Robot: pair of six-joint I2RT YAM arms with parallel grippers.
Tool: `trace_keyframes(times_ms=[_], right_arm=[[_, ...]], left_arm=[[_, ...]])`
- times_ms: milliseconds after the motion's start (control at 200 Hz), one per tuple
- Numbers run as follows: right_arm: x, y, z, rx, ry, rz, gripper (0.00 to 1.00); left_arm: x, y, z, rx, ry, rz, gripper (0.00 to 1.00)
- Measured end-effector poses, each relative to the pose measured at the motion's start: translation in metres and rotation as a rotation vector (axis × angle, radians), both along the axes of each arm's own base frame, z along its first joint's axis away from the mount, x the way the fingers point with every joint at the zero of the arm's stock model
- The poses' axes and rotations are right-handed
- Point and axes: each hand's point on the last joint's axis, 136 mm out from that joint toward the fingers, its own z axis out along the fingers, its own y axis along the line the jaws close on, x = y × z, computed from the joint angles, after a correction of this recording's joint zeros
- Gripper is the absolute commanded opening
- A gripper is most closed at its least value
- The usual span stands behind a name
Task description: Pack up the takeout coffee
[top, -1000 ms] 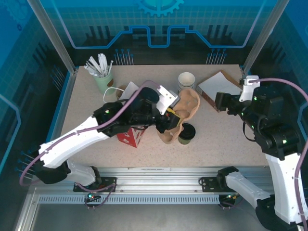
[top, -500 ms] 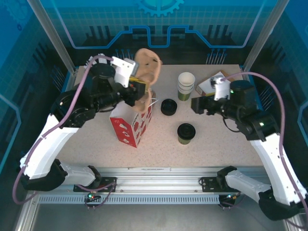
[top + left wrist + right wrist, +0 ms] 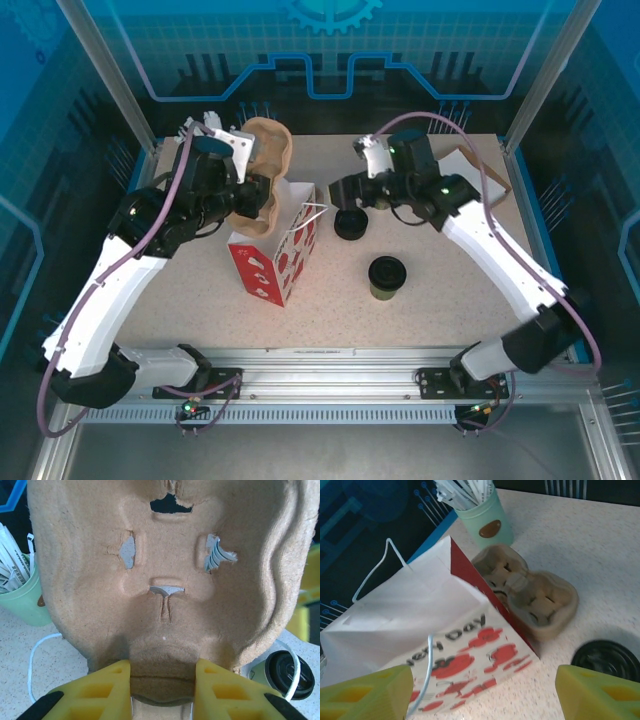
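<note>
The left gripper's point(image 3: 162, 692) yellow fingers point(image 3: 100, 690) pinch the narrow middle of a brown moulded-pulp cup carrier point(image 3: 165, 580), which is held tilted up off the table at the far left of the red-and-white paper bag point(image 3: 280, 250). The right gripper's point(image 3: 480, 695) yellow fingers point(image 3: 592, 695) are spread wide with nothing between them, hovering just right of the bag's open top, near a pile of black plastic lids point(image 3: 350, 222). The takeout coffee point(image 3: 387, 277), a small olive-green paper cup with a round black lid, stands upright on the speckled table point(image 3: 450, 310), near and right of the bag, apart from both grippers.
</note>
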Motion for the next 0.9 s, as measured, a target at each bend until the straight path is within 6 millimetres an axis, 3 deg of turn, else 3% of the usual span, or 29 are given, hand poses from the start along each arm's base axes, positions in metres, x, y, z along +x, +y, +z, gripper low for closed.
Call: trace_keyframes(times_ms=[255, 470, 680, 900], right_arm=[[0.041, 0.049, -0.014, 0.017, -0.023, 0.152, 0.83], [0.052, 0.072, -0.029, -0.021, -0.045, 0.255, 0.83], [0.055, 0.087, -0.045, -0.053, -0.038, 0.313, 0.74], [0.057, 0.090, -0.058, -0.085, -0.019, 0.326, 0.56]], left_arm=[[0.004, -0.002, -0.011, 0.009, 0.021, 0.003, 0.29], [0.004, -0.002, -0.017, 0.016, 0.032, 0.004, 0.29], [0.001, 0.000, -0.014, 0.008, 0.023, 0.004, 0.29], [0.003, -0.005, -0.015, -0.009, 0.017, -0.009, 0.28]])
